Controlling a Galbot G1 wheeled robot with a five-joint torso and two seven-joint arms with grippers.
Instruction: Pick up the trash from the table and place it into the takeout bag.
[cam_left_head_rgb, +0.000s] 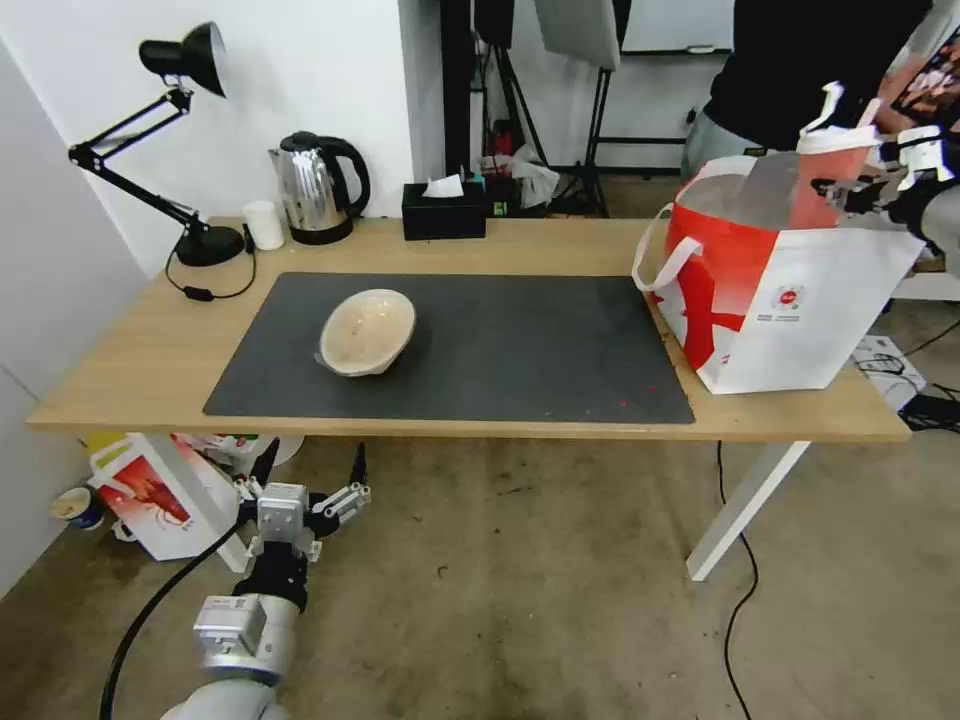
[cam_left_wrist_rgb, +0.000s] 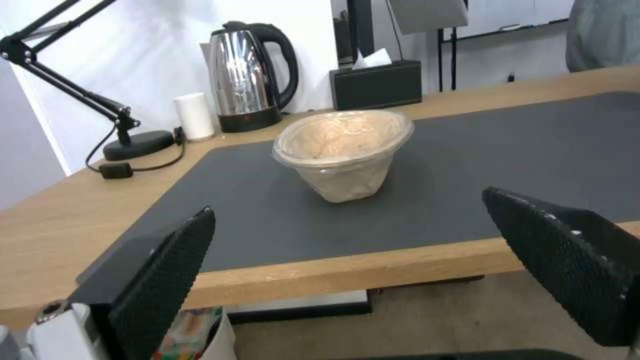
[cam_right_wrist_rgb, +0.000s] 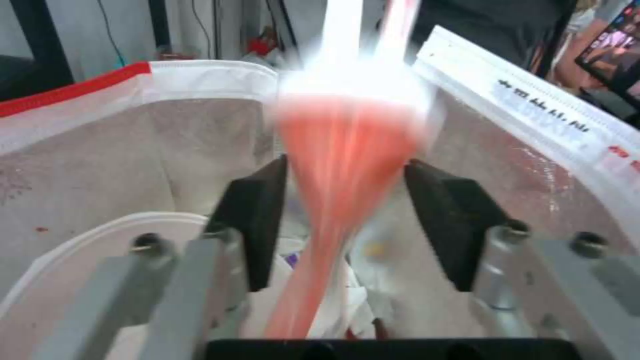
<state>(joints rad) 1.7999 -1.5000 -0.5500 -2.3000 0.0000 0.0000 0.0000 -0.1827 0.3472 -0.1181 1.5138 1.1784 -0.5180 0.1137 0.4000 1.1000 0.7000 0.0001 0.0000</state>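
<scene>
right gripper (cam_right_wrist_rgb: 347, 220): over the open takeout bag (cam_left_head_rgb: 800, 300) at the table's (cam_left_head_rgb: 140, 370) right end, fingers letting go of the red cup (cam_left_head_rgb: 825, 180) | left gripper (cam_left_head_rgb: 305, 475): wide open, empty, below the front edge | beige bowl (cam_left_head_rgb: 367, 332): tilted, on the mat's (cam_left_head_rgb: 520, 350) left half

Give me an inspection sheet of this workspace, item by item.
Surface: table with dark grey mat; red specks near the mat's front edge.
Job's things: beige bowl tilted on the mat; red cup above the takeout bag, between the right tool's fingers, blurred.
Clutter: kettle, small white cup, desk lamp, tissue box along the back edge.
Grippers: left tool open, low in front of the table; right tool over the bag's mouth.
Cables: lamp cord on the table; black cable on the floor.
Surroundings: lobster box under the table.
</scene>
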